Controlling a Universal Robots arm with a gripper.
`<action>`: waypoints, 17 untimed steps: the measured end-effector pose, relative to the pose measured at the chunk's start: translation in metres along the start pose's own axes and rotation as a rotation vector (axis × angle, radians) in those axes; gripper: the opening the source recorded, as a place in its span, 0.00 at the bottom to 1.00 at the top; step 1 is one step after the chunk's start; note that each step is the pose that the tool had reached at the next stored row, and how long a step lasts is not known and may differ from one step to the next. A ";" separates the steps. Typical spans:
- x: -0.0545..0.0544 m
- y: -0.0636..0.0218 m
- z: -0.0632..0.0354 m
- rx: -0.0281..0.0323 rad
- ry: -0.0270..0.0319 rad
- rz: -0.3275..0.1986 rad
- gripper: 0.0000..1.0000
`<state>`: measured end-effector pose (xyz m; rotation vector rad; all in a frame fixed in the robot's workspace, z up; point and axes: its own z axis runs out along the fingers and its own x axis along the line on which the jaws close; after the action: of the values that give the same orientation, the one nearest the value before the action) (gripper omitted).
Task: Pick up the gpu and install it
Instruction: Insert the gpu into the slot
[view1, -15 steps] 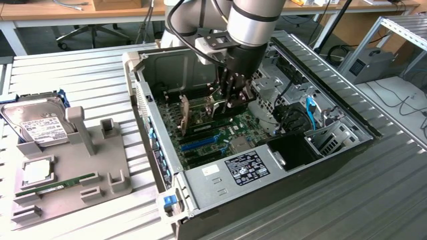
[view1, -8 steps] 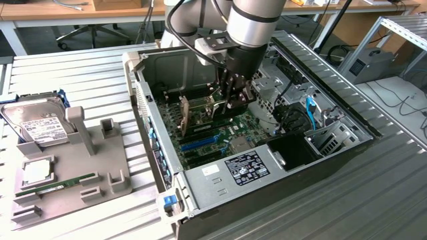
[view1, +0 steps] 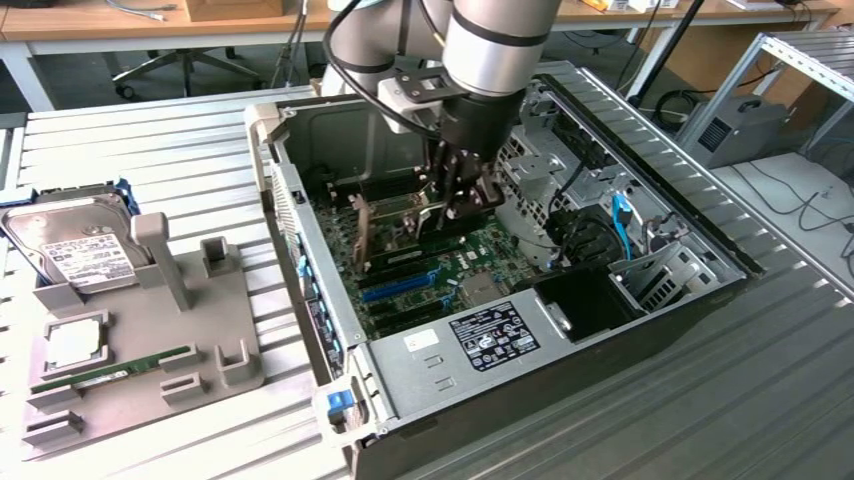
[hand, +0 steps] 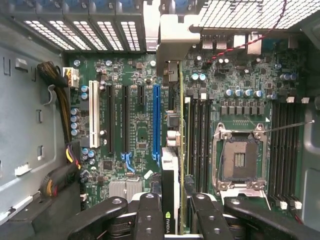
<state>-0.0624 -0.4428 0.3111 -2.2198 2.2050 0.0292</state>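
Note:
The gpu (hand: 170, 167) hangs edge-on between the fingers of my gripper (hand: 175, 222), which is shut on it. Its green logo faces the wrist camera and its silver end bracket (hand: 176, 31) points at the case's rear slot openings. The card sits over the motherboard (hand: 140, 135), just beside the long blue slot (hand: 156, 120); I cannot tell whether its edge touches a slot. In the exterior view my gripper (view1: 461, 205) reaches down into the open computer case (view1: 400, 350), with the gpu (view1: 400, 212) held low above the board.
RAM slots (hand: 197, 140) and an open CPU socket (hand: 239, 159) lie beside the card. Cables (hand: 60, 107) run along the case wall. On the exterior view's left, a grey fixture (view1: 160, 330) holds a hard drive (view1: 80, 250) and a RAM stick (view1: 114, 372).

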 end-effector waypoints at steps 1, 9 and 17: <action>0.000 0.0009 0.0004 0.0009 0.0001 0.000 0.27; 0.003 0.0042 0.0038 0.0055 0.0002 0.000 0.27; 0.010 0.0050 0.0051 0.0063 0.0002 -0.001 0.27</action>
<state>-0.0674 -0.4531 0.3058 -2.2173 2.2014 0.0220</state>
